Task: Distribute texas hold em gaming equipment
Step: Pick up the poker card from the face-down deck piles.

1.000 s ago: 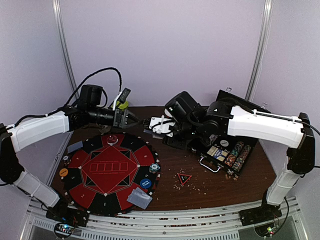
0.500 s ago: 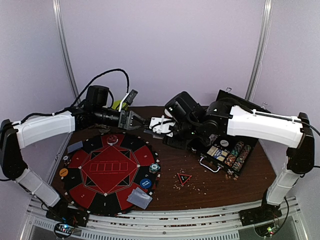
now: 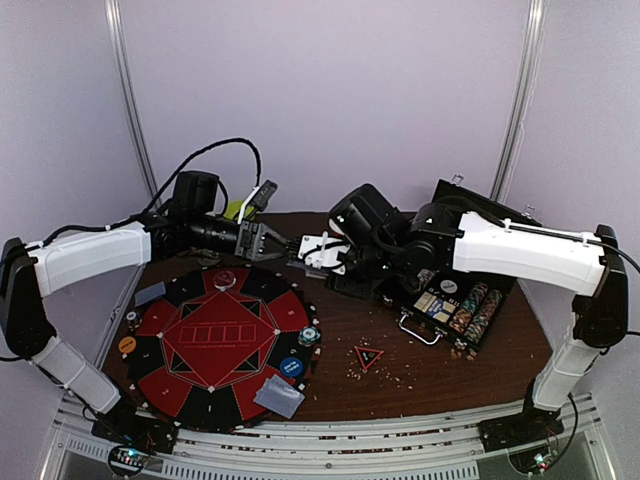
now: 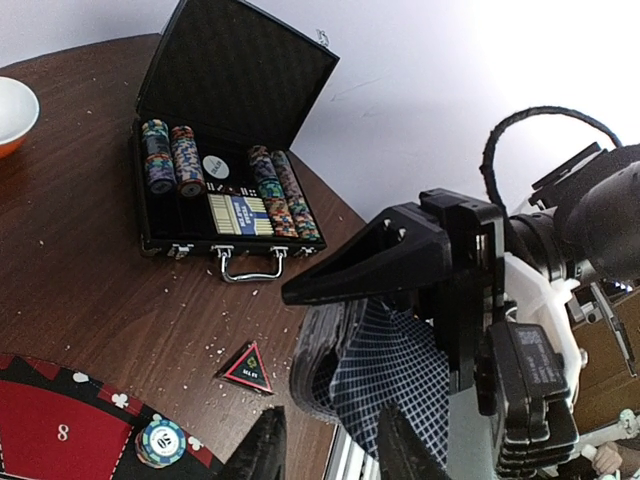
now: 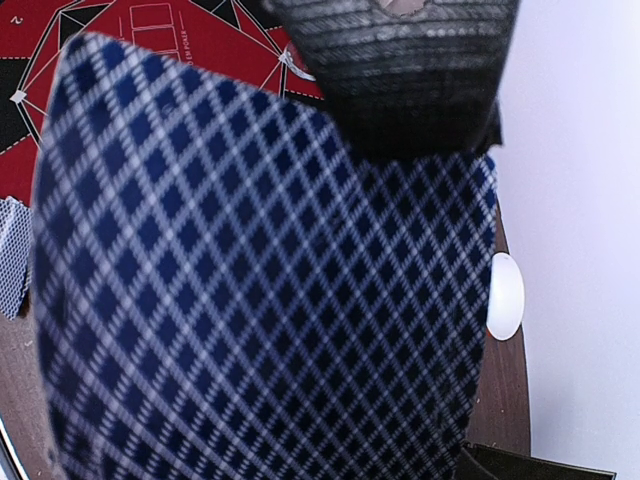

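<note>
Both arms meet in mid-air over the far middle of the bench [image 3: 420,385], just past the 1 o'clock edge of the round red-and-black mat [image 3: 220,340]. The right claw [image 3: 305,250] is pinching a deck of cards [image 4: 385,375], blue diamond backs. In the right wrist view that pattern fills almost the whole frame, with one dark finger lying over the top edge.

The left claw [image 3: 275,243] comes in from 9 o'clock, nose to nose with the right one. In its own wrist view the two fingers [image 4: 262,450] sit at the bottom with a gap between them, and the near edge of the deck is right at that gap. Honestly I can't tell whether they're actually squeezing the deck or just framing it.

The rest of the poker gear is spread around the mat:
- a small pile of cards [image 3: 279,397] at the 5 o'clock edge
- another pile [image 3: 150,294] at 10 o'clock
- the blue button [image 3: 291,367] at 4 o'clock
- the orange button [image 3: 127,345] at 9 o'clock
- a striped chip stack [image 3: 309,336] at 3 o'clock
- a single chip [image 3: 226,279] at 12 o'clock

The red-black triangle marker [image 3: 369,357] lies on bare wood off the mat's 3 o'clock side. Further that way is the black chip case [image 3: 455,300], lid up, with rows of chips inside. A white bowl [image 4: 12,110] peeks in at the left edge of the left wrist view.
</note>
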`<state>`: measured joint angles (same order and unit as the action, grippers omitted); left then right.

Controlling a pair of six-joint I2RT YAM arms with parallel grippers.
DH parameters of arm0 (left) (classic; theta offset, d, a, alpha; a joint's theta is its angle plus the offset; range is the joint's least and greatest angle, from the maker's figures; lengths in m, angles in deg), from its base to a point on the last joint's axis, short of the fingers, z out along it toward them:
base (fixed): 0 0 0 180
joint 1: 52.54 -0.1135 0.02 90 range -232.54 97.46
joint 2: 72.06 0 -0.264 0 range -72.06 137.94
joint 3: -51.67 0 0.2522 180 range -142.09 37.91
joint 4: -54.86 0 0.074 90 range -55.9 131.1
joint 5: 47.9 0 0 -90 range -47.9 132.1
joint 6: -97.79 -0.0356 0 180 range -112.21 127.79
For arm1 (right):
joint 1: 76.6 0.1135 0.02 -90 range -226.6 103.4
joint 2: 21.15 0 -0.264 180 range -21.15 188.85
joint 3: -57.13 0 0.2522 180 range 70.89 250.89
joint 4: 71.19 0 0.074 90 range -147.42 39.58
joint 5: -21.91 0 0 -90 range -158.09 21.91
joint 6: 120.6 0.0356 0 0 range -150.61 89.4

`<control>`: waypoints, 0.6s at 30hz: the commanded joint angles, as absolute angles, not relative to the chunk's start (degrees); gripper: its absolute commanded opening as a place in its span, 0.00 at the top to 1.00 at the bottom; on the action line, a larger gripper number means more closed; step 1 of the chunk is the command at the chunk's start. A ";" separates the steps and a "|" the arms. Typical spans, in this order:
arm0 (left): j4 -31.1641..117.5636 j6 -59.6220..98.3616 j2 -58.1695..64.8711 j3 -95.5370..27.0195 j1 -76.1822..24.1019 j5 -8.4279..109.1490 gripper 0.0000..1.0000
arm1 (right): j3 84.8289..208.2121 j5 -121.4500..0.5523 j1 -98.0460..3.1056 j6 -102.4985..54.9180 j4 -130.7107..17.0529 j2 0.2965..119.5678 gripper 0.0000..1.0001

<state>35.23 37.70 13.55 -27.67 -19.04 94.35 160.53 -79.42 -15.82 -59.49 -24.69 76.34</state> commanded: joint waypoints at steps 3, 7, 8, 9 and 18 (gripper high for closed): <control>36.31 37.22 14.43 -30.19 -18.27 97.29 0.66 | 161.94 -79.95 -15.50 -59.96 -24.49 76.61 0.53; 34.08 35.57 15.00 -31.17 -17.58 97.73 0.71 | 161.78 -80.13 -15.49 -59.96 -24.47 76.46 0.53; 33.77 35.43 14.96 -31.17 -17.62 97.73 0.74 | 161.64 -80.21 -15.47 -59.96 -24.54 76.35 0.53; 33.48 35.32 14.91 -31.24 -17.58 97.78 0.78 | 161.60 -80.22 -15.43 -59.96 -24.60 76.33 0.53; 27.75 32.10 13.35 -32.58 -17.79 96.60 1.00 | 161.30 -81.30 -15.52 -59.99 -24.71 75.91 0.54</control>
<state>29.87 34.60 14.42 -30.51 -17.71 96.47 160.53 -79.53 -15.80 -59.86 -24.69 76.37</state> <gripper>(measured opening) 0.005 0.467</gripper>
